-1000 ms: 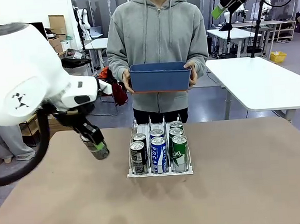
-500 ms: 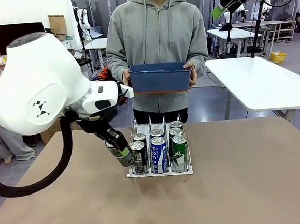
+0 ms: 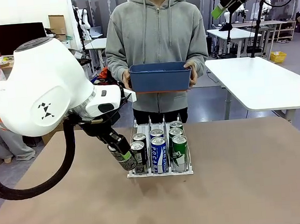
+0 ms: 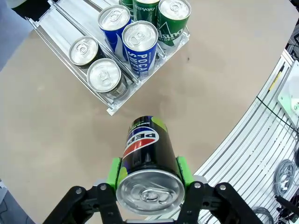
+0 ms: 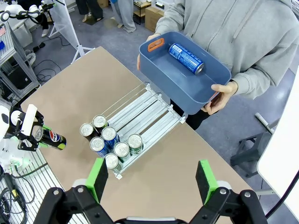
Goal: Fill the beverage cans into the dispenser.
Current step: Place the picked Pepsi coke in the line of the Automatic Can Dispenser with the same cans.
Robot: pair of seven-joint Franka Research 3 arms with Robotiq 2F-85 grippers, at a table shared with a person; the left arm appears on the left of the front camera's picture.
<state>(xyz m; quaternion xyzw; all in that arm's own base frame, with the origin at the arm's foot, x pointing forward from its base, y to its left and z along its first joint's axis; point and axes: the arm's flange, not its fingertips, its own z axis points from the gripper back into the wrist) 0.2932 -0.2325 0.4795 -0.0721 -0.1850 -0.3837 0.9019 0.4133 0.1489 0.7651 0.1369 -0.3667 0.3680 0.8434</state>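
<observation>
The left gripper is clamping a black can by its sides near the top, pads tight on it, and is holding it tilted above the table just off the front left corner of the dispenser. The right gripper is hanging high over the table with its jaws wide apart and nothing between them.

The main risk, as I am judging it, is a collision: the can's lower end is pointing at the front of the left lane, where two black cans are already sitting, so a low or straight approach could be knocking the front can or shoving the light rack across the table. The free room is lying behind those cans, so a drop made too far forward would be landing on tops rather than in the lane. A tilted release could also be catching a divider and tipping the can over.

In the front view the held can is overlapping the front one, so contact cannot be told there; the left wrist view is showing bare table between them. The held can's base is facing away from that camera, and the rack's rear is being cut off at the picture's top. A person is holding a bin with one blue can lying inside
</observation>
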